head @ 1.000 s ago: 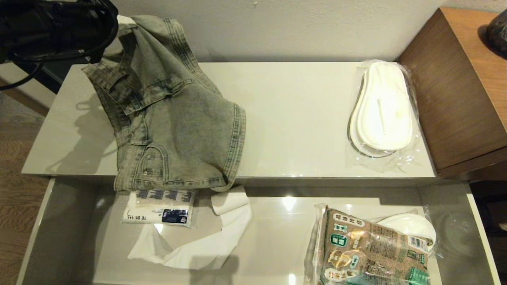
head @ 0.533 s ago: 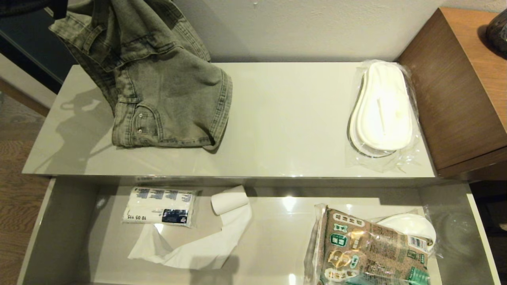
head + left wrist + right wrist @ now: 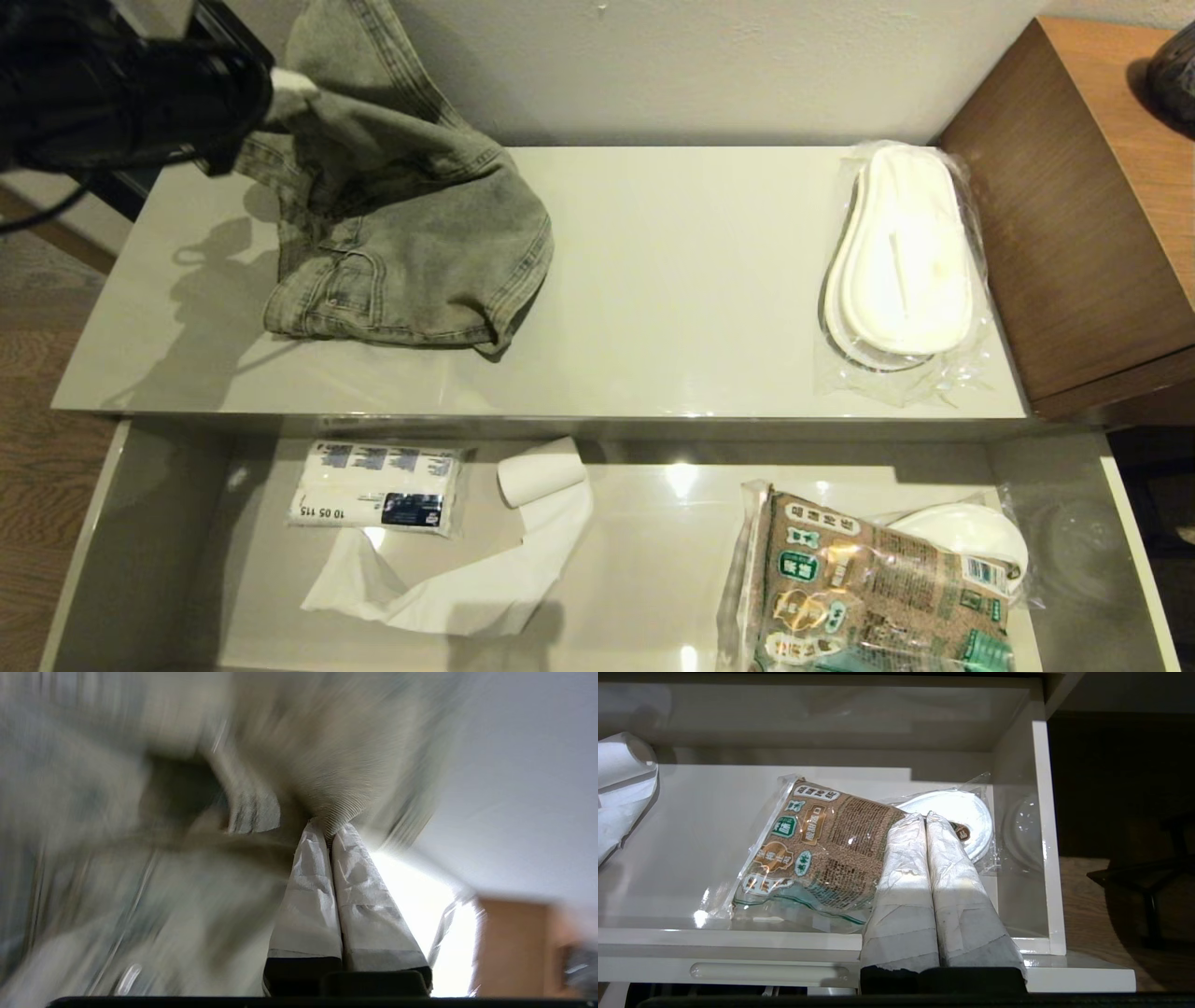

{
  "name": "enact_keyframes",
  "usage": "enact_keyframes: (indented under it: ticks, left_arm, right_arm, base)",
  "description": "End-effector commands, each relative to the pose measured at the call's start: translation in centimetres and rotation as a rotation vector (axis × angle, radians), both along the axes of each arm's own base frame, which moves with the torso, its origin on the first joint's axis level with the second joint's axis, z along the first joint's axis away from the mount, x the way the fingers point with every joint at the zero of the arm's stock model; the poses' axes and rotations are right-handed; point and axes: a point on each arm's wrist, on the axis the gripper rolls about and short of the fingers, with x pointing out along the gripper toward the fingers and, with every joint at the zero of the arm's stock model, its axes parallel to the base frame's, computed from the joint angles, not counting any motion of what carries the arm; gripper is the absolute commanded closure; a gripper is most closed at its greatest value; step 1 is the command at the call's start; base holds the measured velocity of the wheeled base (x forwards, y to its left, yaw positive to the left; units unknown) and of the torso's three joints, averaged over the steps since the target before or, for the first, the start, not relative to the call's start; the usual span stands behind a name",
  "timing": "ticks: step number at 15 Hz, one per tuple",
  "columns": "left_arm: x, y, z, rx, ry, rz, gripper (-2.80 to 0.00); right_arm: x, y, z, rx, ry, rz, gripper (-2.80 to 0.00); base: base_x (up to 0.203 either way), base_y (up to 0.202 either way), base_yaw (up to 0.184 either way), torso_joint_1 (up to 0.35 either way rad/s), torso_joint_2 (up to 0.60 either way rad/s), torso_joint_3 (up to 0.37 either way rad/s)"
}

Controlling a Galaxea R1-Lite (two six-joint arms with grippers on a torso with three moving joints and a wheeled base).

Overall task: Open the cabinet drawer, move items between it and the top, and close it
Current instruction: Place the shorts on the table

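Note:
The grey-blue denim jeans (image 3: 411,243) lie bunched on the left part of the glossy cream top (image 3: 672,280), their waist end lifted toward the wall. My left gripper (image 3: 280,89) is above the top's back left corner, shut on a fold of the jeans (image 3: 140,858); its taped fingertips pinch the cloth (image 3: 329,828). The plastic-wrapped white slippers (image 3: 901,257) rest at the top's right end. Below, the cabinet drawer (image 3: 140,523) stands pulled out. My right gripper (image 3: 924,816) hovers shut and empty over the drawer's (image 3: 1027,812) right front.
Inside the drawer lie a brown-and-green printed packet (image 3: 868,588) over a white wrapped item (image 3: 971,532), a partly unrolled white paper roll (image 3: 541,476) and a small white pack (image 3: 378,485). A brown wooden unit (image 3: 1074,215) stands against the cabinet's right end.
The jeans, which hung over the top's front edge above the drawer, were lifted back and now rest with only their lower part on the top, more crumpled. My left gripper keeps its hold.

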Motion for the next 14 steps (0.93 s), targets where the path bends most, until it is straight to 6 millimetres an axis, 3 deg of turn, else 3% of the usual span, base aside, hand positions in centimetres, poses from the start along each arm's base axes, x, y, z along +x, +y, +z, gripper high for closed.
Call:
enact_keyframes:
  ticks: [1, 4, 8, 9, 12, 14]
  left_arm:
    - [1.6, -0.4, -5.5, 0.005, 0.259, -0.05, 0.0]
    - [1.2, -0.7, -6.7, -0.011, 0.387, -0.172, 0.0]
    - [1.1, -0.7, -6.8, -0.006, 0.411, -0.2, 0.0]
    - [1.0, -0.7, -6.9, -0.005, 0.416, -0.197, -2.8]
    - [0.9, -0.7, -6.9, -0.002, 0.415, -0.197, -2.8]
    - [-0.7, -0.7, -5.8, 0.003, 0.408, -0.203, -2.8]
  right_arm:
    - [0.0, 0.0, 0.0, -0.002, 0.001, 0.003, 0.0]
    - [0.0, 0.0, 0.0, -0.002, 0.002, 0.001, 0.0]
    - [0.0, 0.0, 0.0, -0.002, 0.002, 0.001, 0.0]
    - [0.0, 0.0, 0.0, -0.002, 0.002, 0.001, 0.0]
    - [0.0, 0.0, 0.0, -0.002, 0.002, 0.003, 0.0]
    - [0.0, 0.0, 0.0, -0.003, 0.001, 0.004, 0.0]
  base:
    - [0.0, 0.0, 0.0, 0.0, 0.0, 0.0]
    - [0.0, 0.0, 0.0, 0.0, 0.0, 0.0]
    - [0.0, 0.0, 0.0, 0.0, 0.0, 0.0]
    - [0.0, 0.0, 0.0, 0.0, 0.0, 0.0]
    - [0.0, 0.0, 0.0, 0.0, 0.0, 0.0]
    - [0.0, 0.0, 0.0, 0.0, 0.0, 0.0]
